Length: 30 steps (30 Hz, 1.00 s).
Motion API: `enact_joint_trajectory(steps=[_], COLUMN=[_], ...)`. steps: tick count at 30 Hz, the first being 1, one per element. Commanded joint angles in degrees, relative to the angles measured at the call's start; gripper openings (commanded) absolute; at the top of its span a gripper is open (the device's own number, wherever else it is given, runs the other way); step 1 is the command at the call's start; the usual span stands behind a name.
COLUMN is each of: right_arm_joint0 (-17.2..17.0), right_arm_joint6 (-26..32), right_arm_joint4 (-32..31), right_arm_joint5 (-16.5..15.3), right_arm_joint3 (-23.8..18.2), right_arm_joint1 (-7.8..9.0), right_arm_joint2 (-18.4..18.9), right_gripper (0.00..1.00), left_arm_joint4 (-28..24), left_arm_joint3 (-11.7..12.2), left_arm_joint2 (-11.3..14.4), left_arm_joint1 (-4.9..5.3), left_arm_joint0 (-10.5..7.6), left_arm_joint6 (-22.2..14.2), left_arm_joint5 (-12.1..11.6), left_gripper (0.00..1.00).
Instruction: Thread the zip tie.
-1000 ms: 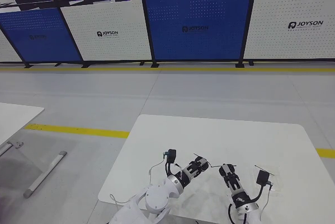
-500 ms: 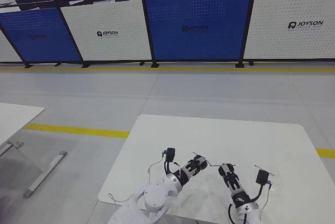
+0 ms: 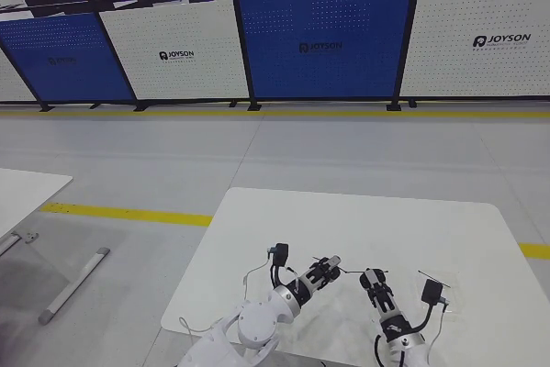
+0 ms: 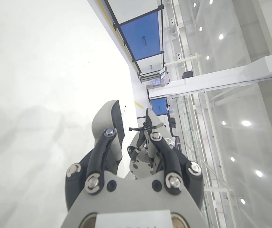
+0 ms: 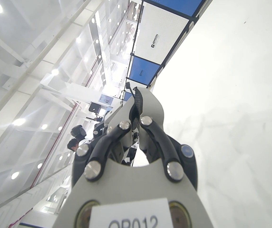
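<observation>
**Status.** The right gripper [image 5: 137, 94] is clamping its fingers together on the thin black plastic zip tie [image 5: 128, 87]. A short length of the tie, ending in a small block-shaped tip, is projecting past the fingertips. The left gripper [image 4: 132, 119] is holding its fingers apart, and the projecting end is lying in the gap between them. Whether it is touching a pad cannot be told. Both grippers are standing close together above the near edge of the white rectangular table [image 3: 394, 220].

**Progress.** The task is judged to be at an early stage. The strap is being presented to the left gripper, but no loop is showing and the tail is not yet entering the head. Three steps are judged to be outstanding:
- closing the left fingers on the free end;
- bringing tail and head together;
- pulling the strap through.

**View differences.**
- **Top view:** this is showing the two arms facing each other, with the tie as a fine dark line bridging them. It is not showing the finger state.
- **Left wrist view:** this is showing the open gap and the tie end inside it.
- **Right wrist view:** this is showing the clamped pads. The rest of the strap is lying hidden behind the fingers.
</observation>
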Motion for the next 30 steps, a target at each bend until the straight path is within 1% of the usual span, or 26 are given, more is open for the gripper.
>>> enact_joint_trajectory(steps=[1,6,10,12,16,20,23,25,27,30], right_arm_joint0=[0.00,0.07,0.23,0.28,0.31,0.35,0.36,0.38,0.46,0.52], right_arm_joint6=[-0.03,-0.09,-0.06,-0.05,-0.06,-0.05,-0.05,-0.12,-0.20,-0.19], right_arm_joint4=[-0.06,-0.04,-0.02,-0.04,-0.04,0.00,0.03,-0.03,-0.06,-0.08], right_arm_joint5=[0.05,0.25,0.51,0.64,0.80,0.97,1.02,1.06,1.09,1.13], right_arm_joint3=[-0.02,-0.03,0.18,0.24,0.29,0.37,0.39,0.43,0.57,0.69], right_arm_joint1=[-0.05,-0.18,-0.30,-0.35,-0.45,-0.55,-0.62,-0.67,-0.73,-0.81], right_arm_joint2=[0.01,0.05,0.04,0.04,0.08,0.13,0.18,0.23,0.21,0.19], right_gripper=[0.00,0.00,0.00,0.00,0.00,0.00,0.00,0.00,0.00,0.00], left_arm_joint4=[0.20,1.06,1.17,1.28,1.51,1.98,2.22,2.16,2.12,2.29], left_arm_joint3=[0.00,0.07,0.10,0.10,0.14,0.12,0.09,0.07,0.01,-0.17], left_arm_joint2=[0.11,0.76,0.99,1.07,1.16,1.21,1.23,1.23,1.17,1.10], left_arm_joint1=[0.00,-0.08,-0.14,-0.16,-0.18,-0.18,-0.17,-0.18,-0.17,-0.14], left_arm_joint0=[0.11,0.10,0.05,0.05,0.07,0.18,0.26,0.29,0.34,0.45], left_arm_joint6=[-0.21,-0.62,-0.81,-0.89,-1.03,-1.04,-1.09,-1.27,-1.41,-1.57], left_arm_joint5=[-0.05,0.14,0.13,0.09,-0.01,-0.14,-0.15,-0.23,-0.32,-0.42], left_gripper=[0.11,0.12,0.15,0.18,0.16,0.11,0.11,0.13,0.18,0.18])
